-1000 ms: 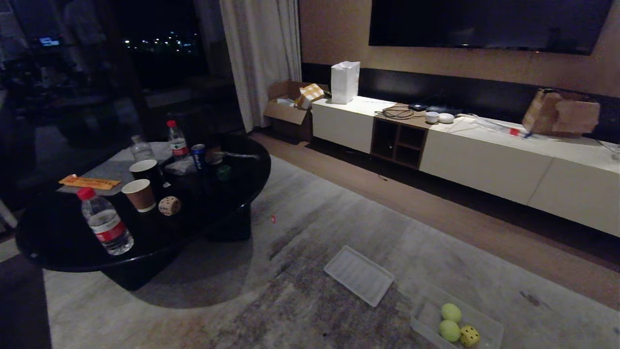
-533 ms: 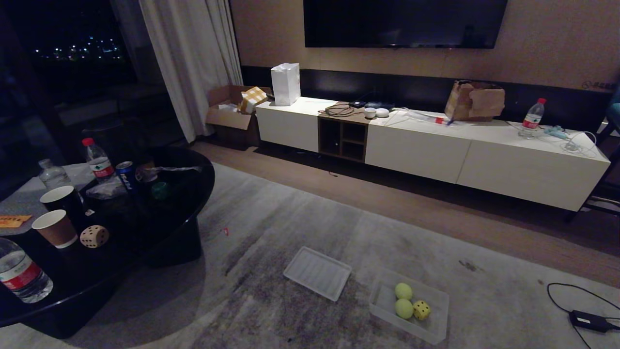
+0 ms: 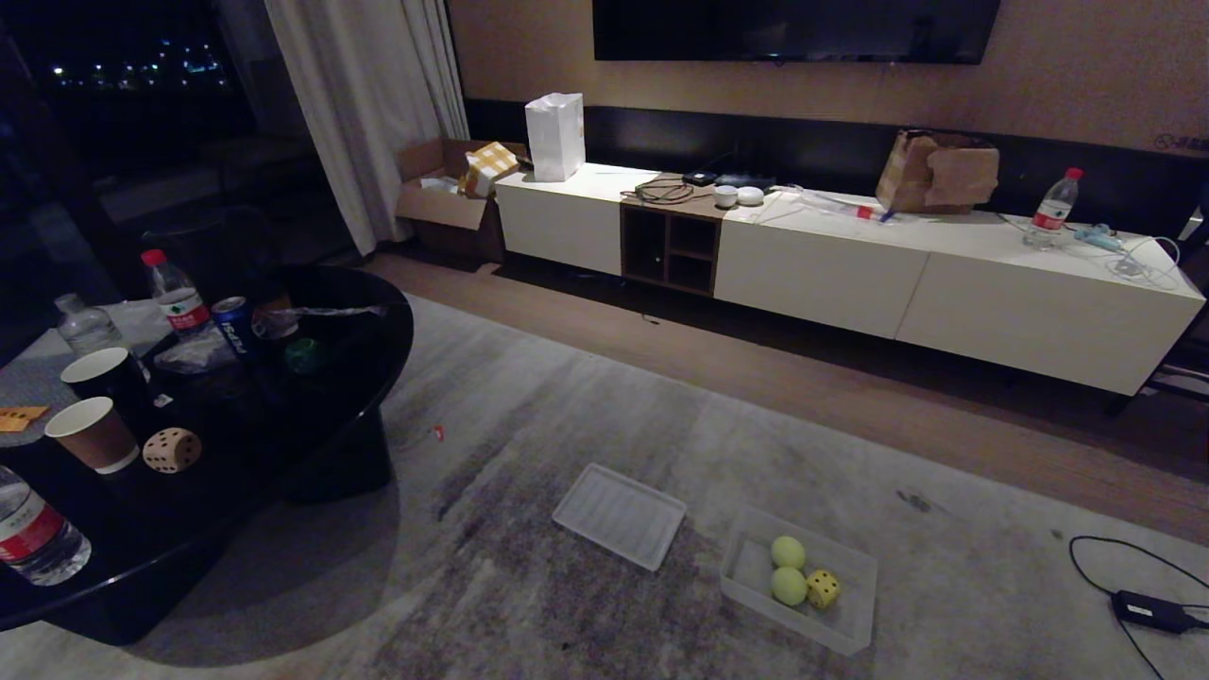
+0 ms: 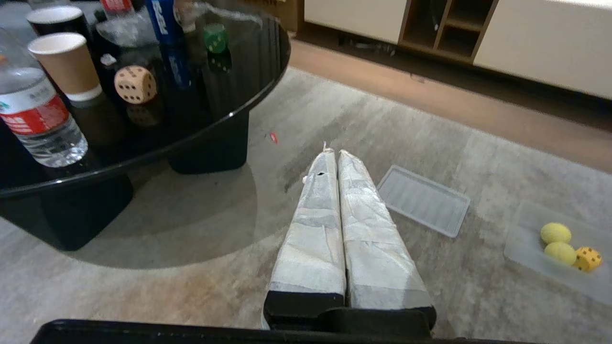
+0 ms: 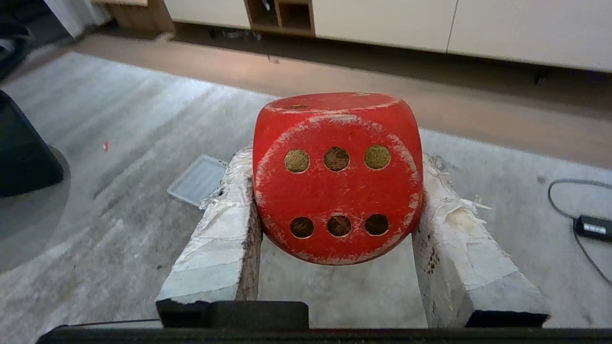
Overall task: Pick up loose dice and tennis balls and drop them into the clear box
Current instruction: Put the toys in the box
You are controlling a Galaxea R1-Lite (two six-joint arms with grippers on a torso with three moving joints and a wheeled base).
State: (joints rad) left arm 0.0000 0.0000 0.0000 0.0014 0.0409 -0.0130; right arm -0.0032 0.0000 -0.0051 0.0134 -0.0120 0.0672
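Observation:
My right gripper is shut on a red die above the rug. My left gripper is shut with nothing in it. Neither arm shows in the head view. The clear box sits on the rug at the lower right and holds two tennis balls and a yellow die. A beige die and a dark green die rest on the black round table at the left. The left wrist view also takes in the beige die and the box.
A flat ribbed lid lies on the rug left of the box. Bottles, paper cups and a can crowd the table. A long white cabinet lines the far wall. A cable with a power adapter lies at the right.
The whole head view has swung right and tipped slightly, so the table sits further left and the box shows whole. The things themselves have not moved.

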